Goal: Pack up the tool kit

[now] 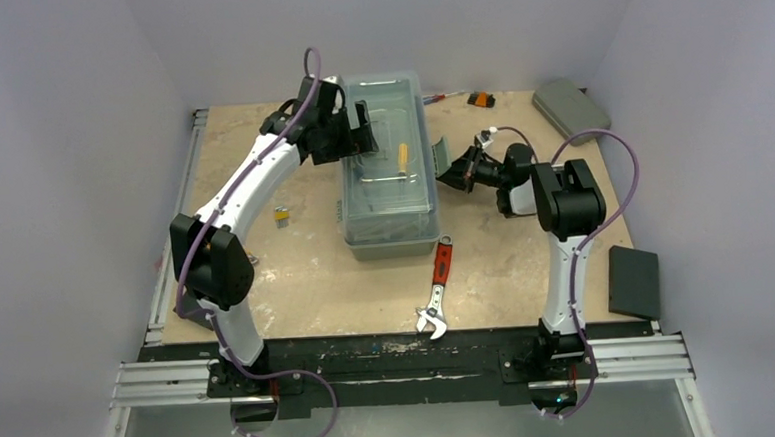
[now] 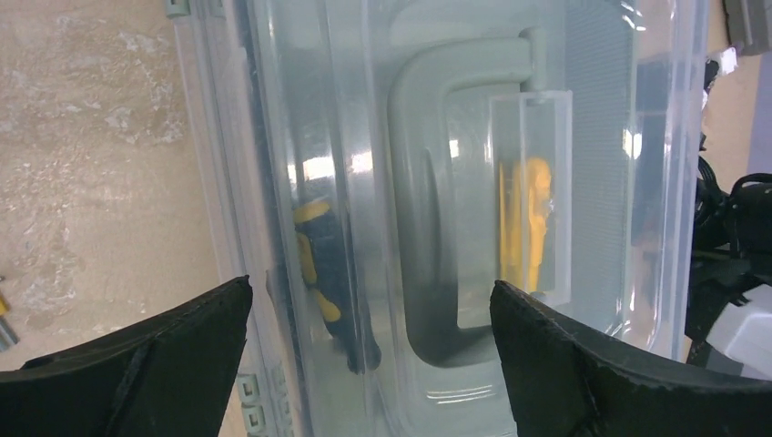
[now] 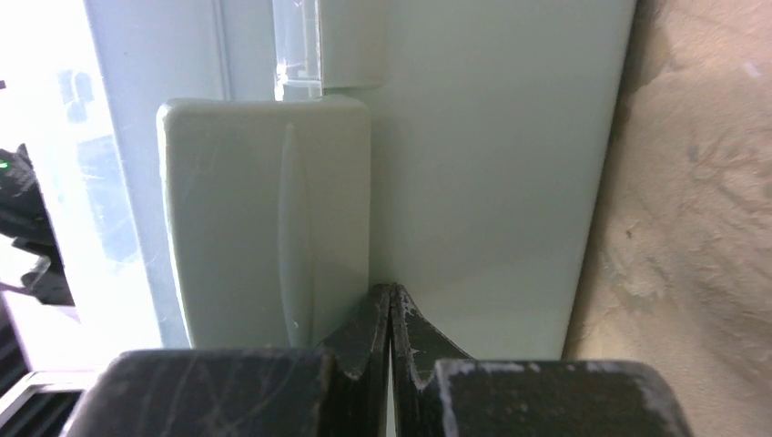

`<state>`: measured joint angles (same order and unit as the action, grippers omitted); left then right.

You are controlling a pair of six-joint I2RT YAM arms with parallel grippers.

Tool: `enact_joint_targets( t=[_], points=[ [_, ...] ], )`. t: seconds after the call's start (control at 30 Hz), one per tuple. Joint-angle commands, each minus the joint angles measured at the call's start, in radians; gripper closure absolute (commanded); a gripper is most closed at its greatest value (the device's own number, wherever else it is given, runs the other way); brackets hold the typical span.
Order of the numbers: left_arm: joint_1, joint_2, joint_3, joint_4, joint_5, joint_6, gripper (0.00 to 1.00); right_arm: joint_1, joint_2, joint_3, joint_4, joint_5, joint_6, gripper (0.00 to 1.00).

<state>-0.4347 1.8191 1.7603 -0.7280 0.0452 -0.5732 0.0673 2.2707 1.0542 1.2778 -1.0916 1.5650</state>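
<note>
Toolbox (image 1: 389,228) sits mid-counter (image 1: 297,283), its translucent lid down. Left claw (image 2: 369,300) hangs over the lid, spread wide and holding nothing. The handle (image 2: 428,164) and a yellow tool (image 2: 528,218) under the lid show between its fingers. Right claw (image 3: 391,305) is at the box's right side, pinched fully together on nothing, tips at the edge of the latch (image 3: 264,218). A wrench (image 1: 437,288) lies just in front of the box.
</note>
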Motion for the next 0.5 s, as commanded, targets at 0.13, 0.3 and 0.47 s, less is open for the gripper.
enact_joint_targets(
  t=[0.13, 0.3, 0.47],
  points=[
    [-0.003, 0.06, 0.034, -0.013, 0.026, 0.009, 0.01, 0.093, -0.264, 0.25, -1.15, 0.36, -0.898, 1.0],
    [-0.004, 0.072, 0.034, -0.012, 0.03, 0.014, 0.01, 0.153, -0.276, 0.348, -1.365, 0.544, -0.997, 1.0],
    [-0.005, 0.091, 0.033, -0.006, 0.049, 0.014, 0.01, 0.225, -0.26, 0.458, -1.57, 0.749, -1.096, 1.0]
  ],
)
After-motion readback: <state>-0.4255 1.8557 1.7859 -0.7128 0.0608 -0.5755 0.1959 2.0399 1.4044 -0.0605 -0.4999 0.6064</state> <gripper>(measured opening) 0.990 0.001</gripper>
